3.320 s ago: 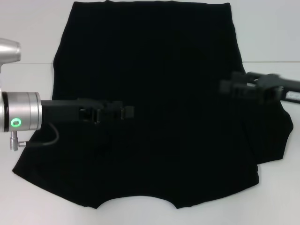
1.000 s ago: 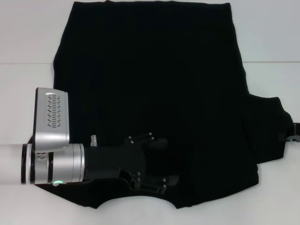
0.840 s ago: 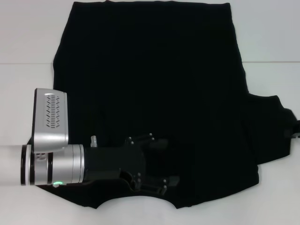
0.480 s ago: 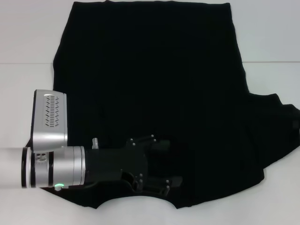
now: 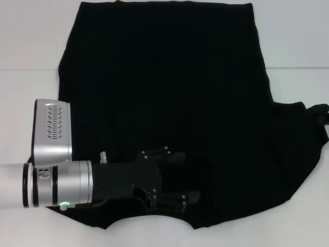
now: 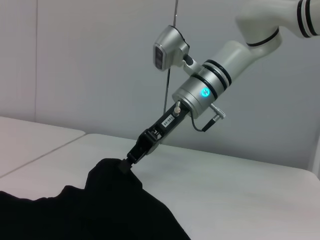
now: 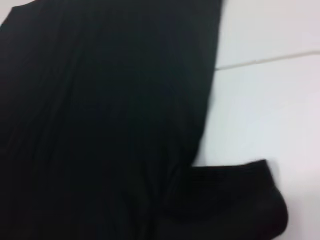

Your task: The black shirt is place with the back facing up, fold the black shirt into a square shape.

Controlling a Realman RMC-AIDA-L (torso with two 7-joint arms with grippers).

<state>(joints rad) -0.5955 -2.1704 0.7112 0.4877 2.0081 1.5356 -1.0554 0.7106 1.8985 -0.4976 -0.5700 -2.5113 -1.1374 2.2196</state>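
Note:
The black shirt lies spread flat on the white table, its collar edge toward me. My left gripper hovers over the shirt near the collar, open, with nothing between its fingers. My right gripper is at the shirt's right sleeve, shut on the sleeve's tip and holding it up in a small peak. In the head view only a sliver of the right gripper shows at the right edge. The right wrist view shows the shirt's side edge and the sleeve.
The white table runs around the shirt, with a seam line across it. My left arm's silver wrist and camera box sit over the shirt's near-left corner.
My left gripper has moved from the shirt's left middle down to near the collar. My right gripper has pulled the right sleeve outward, spreading it toward the right edge.

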